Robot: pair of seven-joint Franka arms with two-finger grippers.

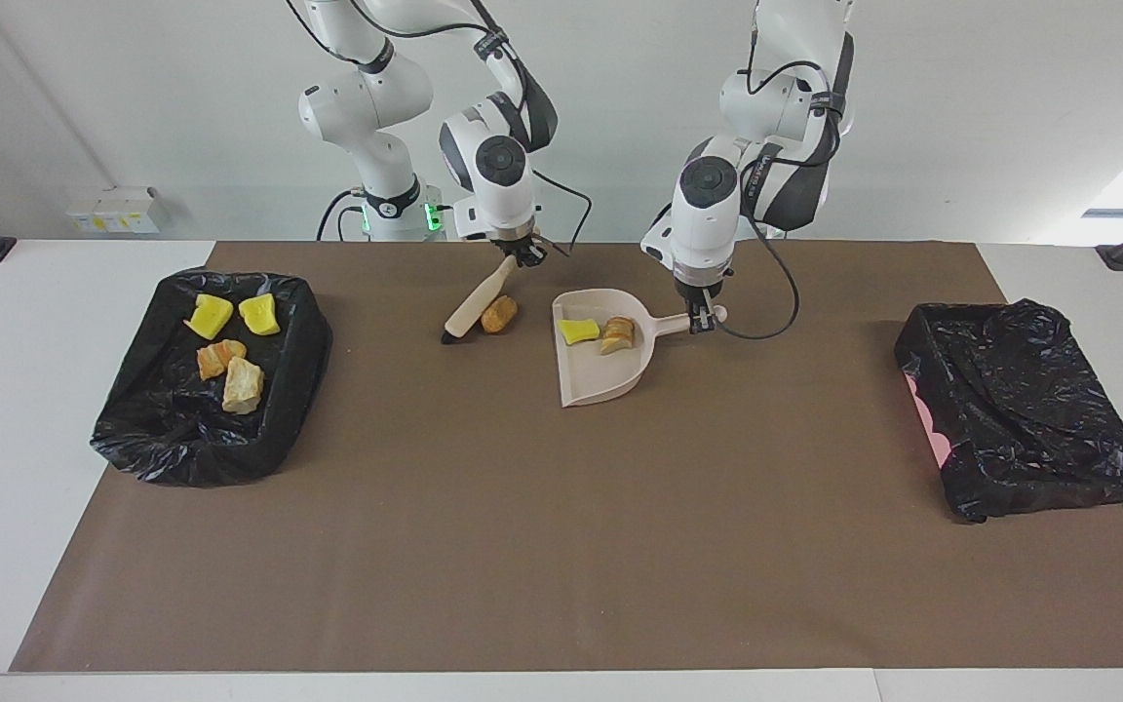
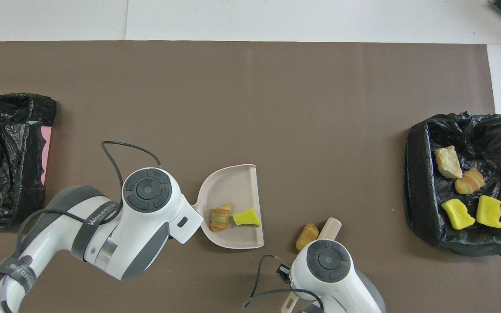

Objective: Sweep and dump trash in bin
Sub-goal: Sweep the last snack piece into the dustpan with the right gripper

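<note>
Right gripper (image 1: pixel 525 255) clamped on brush (image 1: pixel 473 305) handle, bristles down on mat (image 1: pixel 561 546). Brown chunk (image 1: pixel 499 314) touching brush, between brush and dustpan (image 1: pixel 596 375). Left gripper (image 1: pixel 705 320) clamped on dustpan handle; yellow-green chunk (image 1: pixel 578 331) and striped chunk (image 1: pixel 618 334) in pan. Four chunks (image 1: pixel 228 351) in bin (image 1: pixel 142 439) at right arm's end. Second bin (image 1: pixel 1029 429) at left arm's end.

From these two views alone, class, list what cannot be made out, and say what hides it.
- Overhead view: both grippers, hidden under the arms' own wrists.
- Overhead view: the brush bristles, covered by the right arm.
- Overhead view: the empty bin, cut by the frame edge.
- Facing view: whether the brush touches the brown chunk; they overlap.
</note>
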